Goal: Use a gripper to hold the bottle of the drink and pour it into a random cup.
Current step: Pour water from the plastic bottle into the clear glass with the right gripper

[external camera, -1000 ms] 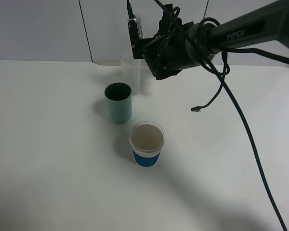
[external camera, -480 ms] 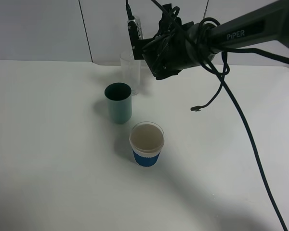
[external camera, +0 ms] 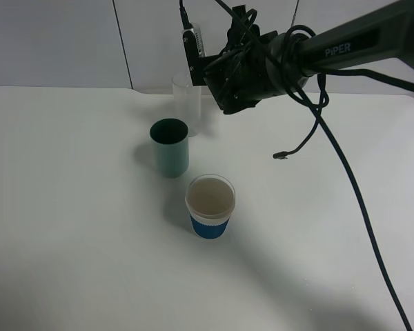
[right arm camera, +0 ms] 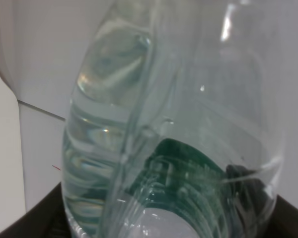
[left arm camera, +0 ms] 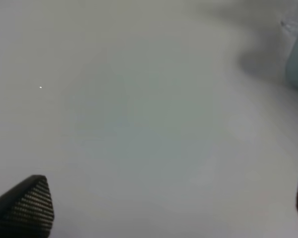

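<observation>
Exterior high view has a white paper cup with a blue sleeve standing nearest on the white worktop, just in front of the teal cup and a little to its right. The two stand apart. Behind the teal cup, again slightly to its right, stands the clear glass, upright and near it but not touching.

Higher than the teal cup and to the right of the glass's rim in this view, the right gripper has its jaws closed on the bottle, which is held off the worktop. How far the bottle is tilted is hard to tell. The right wrist view is filled by the bottle's clear ribbed wall and dark green label, with dark jaw pads at both sides. A black cable trails from that arm to the right of the teal cup.

The left gripper hangs over bare worktop, jaws wide apart with nothing between them.
</observation>
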Controlling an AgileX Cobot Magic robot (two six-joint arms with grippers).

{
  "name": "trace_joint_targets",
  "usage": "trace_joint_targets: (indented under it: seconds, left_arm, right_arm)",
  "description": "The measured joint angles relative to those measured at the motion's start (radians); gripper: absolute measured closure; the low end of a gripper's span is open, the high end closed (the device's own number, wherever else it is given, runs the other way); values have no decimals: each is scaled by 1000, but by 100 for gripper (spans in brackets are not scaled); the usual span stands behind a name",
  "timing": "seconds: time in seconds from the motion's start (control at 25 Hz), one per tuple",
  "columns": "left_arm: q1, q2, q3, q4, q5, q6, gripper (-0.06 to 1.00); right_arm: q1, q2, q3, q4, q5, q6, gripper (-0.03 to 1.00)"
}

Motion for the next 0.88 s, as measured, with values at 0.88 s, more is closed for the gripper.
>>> trace_joint_targets:
  seconds: [0.88]
  left_arm:
    - [0, 0, 0, 0, 0, 0, -5]
  right_arm:
    - [0, 0, 0, -2, 0, -4, 41]
